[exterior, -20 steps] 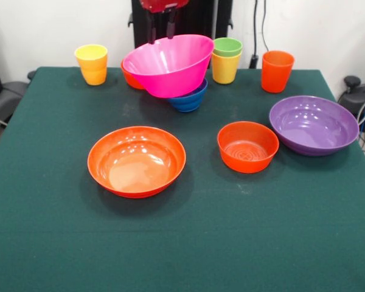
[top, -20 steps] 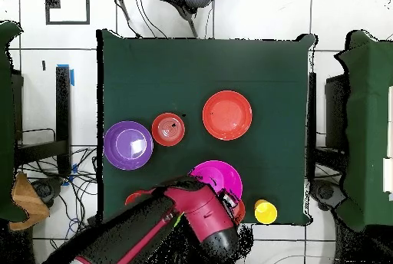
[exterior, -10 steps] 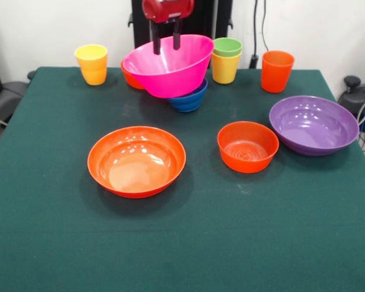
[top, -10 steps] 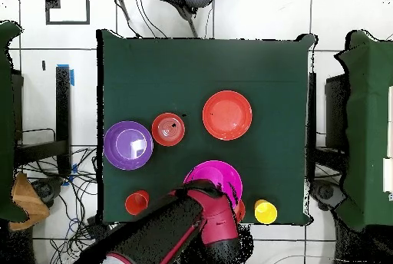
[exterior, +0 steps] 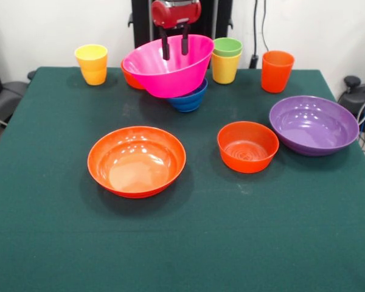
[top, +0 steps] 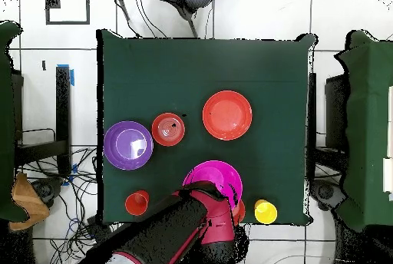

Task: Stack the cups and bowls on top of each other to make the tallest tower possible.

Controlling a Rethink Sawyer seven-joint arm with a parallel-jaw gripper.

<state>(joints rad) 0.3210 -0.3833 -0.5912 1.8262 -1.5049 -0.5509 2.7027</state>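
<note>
- Nearest on the green cloth tabletop [exterior: 182, 243]: wide glossy orange plastic bowl [exterior: 137, 160], upright and empty, well apart from the rest.
- Further back and to the right: small round orange plastic bowl [exterior: 247, 146] just beside wide glossy purple plastic bowl [exterior: 314, 125]; both upright.
- Behind these: big deep pink plastic bowl [exterior: 168, 64], tilted, propped on a small blue plastic bowl [exterior: 189, 97] and on a second small orange bowl [exterior: 130, 76], mostly hidden behind it.
- Probably light, stiff and slippery; thin rim the likeliest place to pinch, since the curved wall offers no purchase.
- Black-fingered claw [exterior: 175, 42] hanging at the pink bowl's far rim, fingers slightly apart, dipping inside the bowl; contact with the rim hard to judge.
- Back row: yellow plastic tumbler [exterior: 92, 64] alone at left; light green tumbler [exterior: 227, 47] nested in another yellow tumbler [exterior: 225, 68]; taller orange tumbler [exterior: 276, 70] at right.
- Overhead, red arm [top: 173, 230] covering the claw and part of the back row.
</note>
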